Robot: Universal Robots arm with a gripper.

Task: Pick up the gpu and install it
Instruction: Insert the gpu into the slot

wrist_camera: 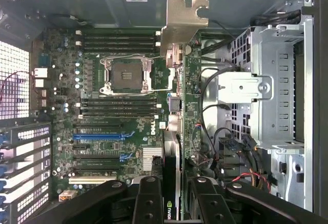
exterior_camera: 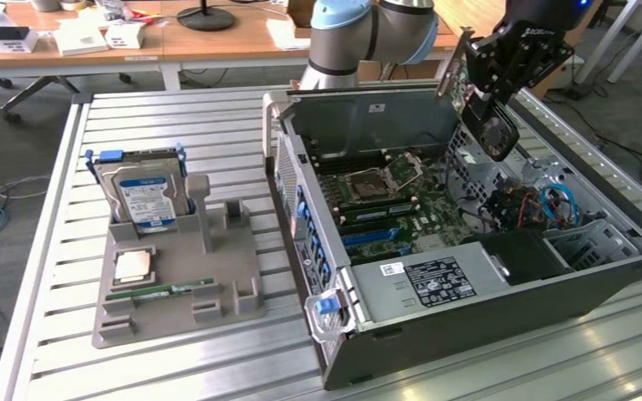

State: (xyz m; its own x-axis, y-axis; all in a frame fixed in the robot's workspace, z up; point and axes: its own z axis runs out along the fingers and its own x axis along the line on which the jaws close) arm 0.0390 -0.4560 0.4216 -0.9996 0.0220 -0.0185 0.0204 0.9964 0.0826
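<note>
My gripper (exterior_camera: 497, 79) hangs over the far right side of the open computer case (exterior_camera: 500, 317), shut on the gpu (exterior_camera: 495, 127). The card hangs edge-down from the fingers, its round fan facing the exterior camera and its silver bracket (exterior_camera: 451, 63) at the back. In the wrist view the gpu (wrist_camera: 178, 106) is seen edge-on between the black fingers (wrist_camera: 148, 201), with its bracket (wrist_camera: 182, 21) at the far end. It hovers above the motherboard (wrist_camera: 118, 80), beside the CPU socket (wrist_camera: 127, 75). The blue expansion slot (wrist_camera: 100, 137) lies off to one side of the card.
A metal drive cage (wrist_camera: 277, 85) and loose cables (wrist_camera: 225, 147) sit close beside the card inside the case. On the exterior view's left, a grey holder (exterior_camera: 176, 292) carries a hard drive (exterior_camera: 146, 196), a CPU (exterior_camera: 134, 265) and a RAM stick (exterior_camera: 170, 291). Desks stand behind.
</note>
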